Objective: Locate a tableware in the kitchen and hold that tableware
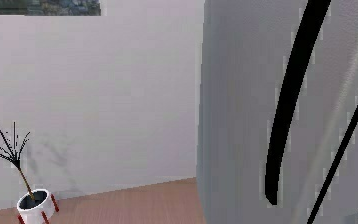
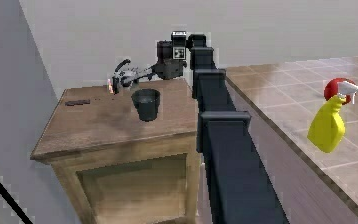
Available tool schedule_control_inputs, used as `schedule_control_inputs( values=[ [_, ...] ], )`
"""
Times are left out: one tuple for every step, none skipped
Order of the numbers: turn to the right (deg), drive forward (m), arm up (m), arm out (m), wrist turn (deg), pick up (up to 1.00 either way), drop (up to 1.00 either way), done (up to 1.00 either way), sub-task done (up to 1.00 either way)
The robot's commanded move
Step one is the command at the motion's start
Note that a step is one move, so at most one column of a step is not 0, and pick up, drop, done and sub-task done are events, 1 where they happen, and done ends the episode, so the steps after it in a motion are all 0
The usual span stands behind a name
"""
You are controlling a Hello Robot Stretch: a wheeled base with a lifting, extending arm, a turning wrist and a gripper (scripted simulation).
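Note:
In the arm side view a dark cup (image 2: 145,104) stands upright on a wooden table (image 2: 97,125), near its far right part. My arm rises as a dark bar just right of the table. At the arm's far end, my gripper (image 2: 122,76) reaches left above the table's back edge, a little beyond the cup. Its fingers lie against the tabletop and the wall behind. I cannot tell whether it holds anything.
A small dark flat thing (image 2: 82,100) lies on the table's far left. A yellow spray bottle (image 2: 333,120) with a white top stands at the arm side view's right. In the forward view a tall grey appliance (image 1: 247,110) with a black handle stands close on the right. A potted plant (image 1: 32,200) sits by the white wall.

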Motion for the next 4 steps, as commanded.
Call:
schedule_control_inputs(
  values=[
    [0.0, 0.00, -0.10, 0.00, 0.0, 0.00, 0.00, 0.00, 0.00],
    [0.0, 0.00, 0.00, 0.00, 0.0, 1.00, 0.00, 0.00, 0.00],
    [0.0, 0.00, 0.10, 0.00, 0.0, 0.00, 0.00, 0.00, 0.00],
    [0.0, 0.00, 0.00, 0.00, 0.0, 0.00, 0.00, 1.00, 0.00]
  ],
)
